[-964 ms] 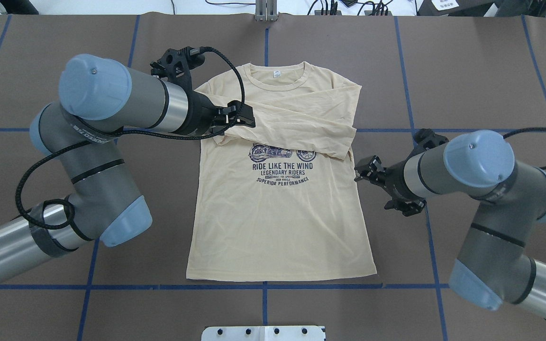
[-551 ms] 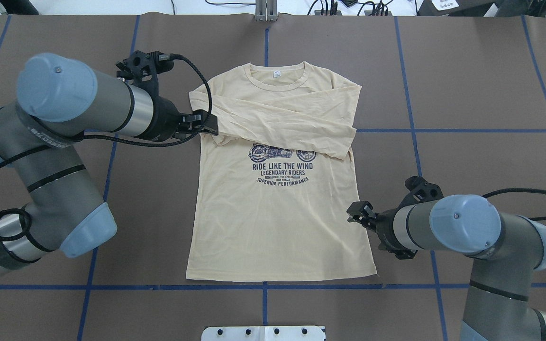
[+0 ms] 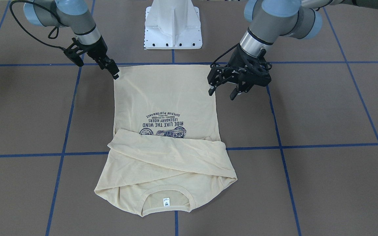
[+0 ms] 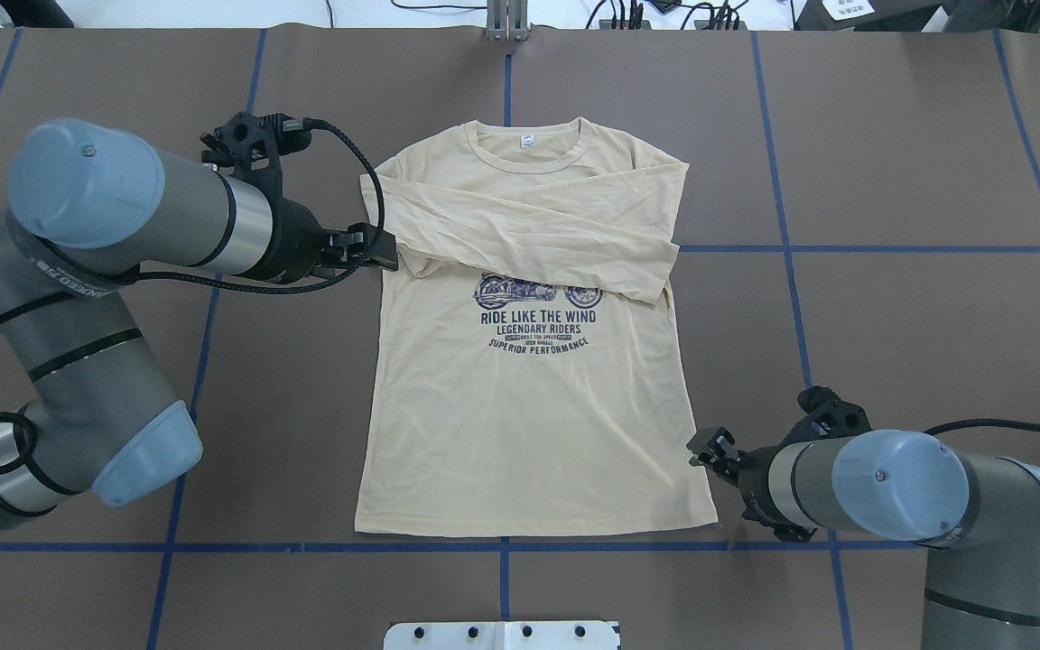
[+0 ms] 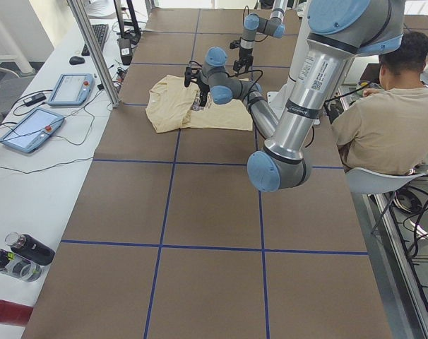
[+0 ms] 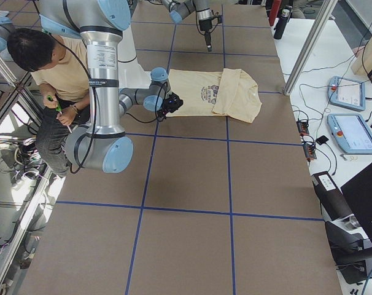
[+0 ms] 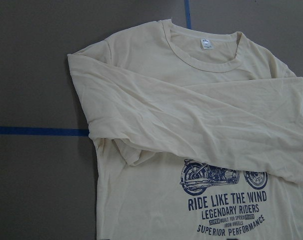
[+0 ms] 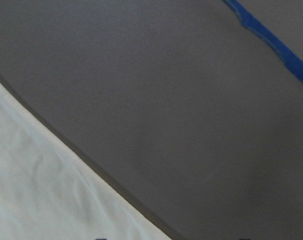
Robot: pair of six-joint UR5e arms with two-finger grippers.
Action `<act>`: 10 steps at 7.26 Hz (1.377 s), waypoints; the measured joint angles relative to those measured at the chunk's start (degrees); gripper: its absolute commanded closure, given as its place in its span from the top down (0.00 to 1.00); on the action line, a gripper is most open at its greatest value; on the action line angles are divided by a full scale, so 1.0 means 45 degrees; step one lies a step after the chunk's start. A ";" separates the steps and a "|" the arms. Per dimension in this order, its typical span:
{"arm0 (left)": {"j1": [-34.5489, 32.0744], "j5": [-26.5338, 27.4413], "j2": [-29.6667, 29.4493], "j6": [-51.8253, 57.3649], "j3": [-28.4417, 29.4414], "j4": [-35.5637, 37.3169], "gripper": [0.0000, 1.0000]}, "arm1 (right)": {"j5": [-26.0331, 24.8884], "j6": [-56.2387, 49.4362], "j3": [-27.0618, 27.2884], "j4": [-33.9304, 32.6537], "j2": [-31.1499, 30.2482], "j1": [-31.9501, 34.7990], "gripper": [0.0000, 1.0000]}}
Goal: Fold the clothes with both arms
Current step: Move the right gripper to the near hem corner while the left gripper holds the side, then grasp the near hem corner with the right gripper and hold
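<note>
The left gripper (image 3: pixel 221 94) hangs wide open and empty beside the cream long-sleeved T-shirt (image 4: pixel 529 424), which lies flat, its sleeves crossed. Its print (image 4: pixel 535 329) reads "RIDE LIKE THE WIND, LEGENDARY RIDERS, SUPERIOR PERFORMANCE". The right gripper (image 4: pixel 703 449), parted and empty, sits low just outside the hem.

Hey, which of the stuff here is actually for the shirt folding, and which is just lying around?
For the job: T-shirt, left claw, right claw.
Lying about: bottles, two touchscreen pendants, keyboard, all on the side bench.
</note>
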 measured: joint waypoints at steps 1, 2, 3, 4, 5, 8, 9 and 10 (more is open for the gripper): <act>0.0006 0.0000 0.0000 -0.0014 -0.0005 -0.0003 0.83 | -0.0037 0.0080 0.0105 0.0002 -0.0095 -0.0329 0.71; 0.0011 0.0006 -0.0001 -0.0021 -0.0006 -0.0005 0.83 | -0.0059 0.0202 0.0149 0.0001 -0.0129 -0.0643 0.71; 0.0011 0.0009 -0.0002 -0.0024 -0.0007 -0.0006 0.83 | -0.0133 0.0355 0.0155 -0.0006 -0.0138 -0.0861 0.71; 0.0011 0.0009 -0.0002 -0.0024 -0.0007 -0.0006 0.83 | -0.0300 0.0432 0.0155 -0.0010 -0.0139 -0.1012 0.69; 0.0012 0.0015 -0.0002 -0.0024 -0.0005 -0.0006 0.83 | -0.0480 0.0466 0.0143 -0.0012 -0.0123 -0.1105 0.70; 0.0025 0.0020 -0.0003 -0.0025 -0.0003 -0.0006 0.83 | -0.1008 0.0476 0.0070 -0.0025 -0.0079 -0.1157 0.71; 0.0025 0.0020 -0.0013 -0.0025 -0.0006 -0.0006 0.83 | -0.1128 0.0474 0.0042 -0.0029 -0.0072 -0.1160 0.71; 0.0024 0.0020 -0.0018 -0.0024 -0.0007 -0.0005 0.83 | -0.1187 0.0480 0.0036 -0.0031 -0.0070 -0.1160 0.71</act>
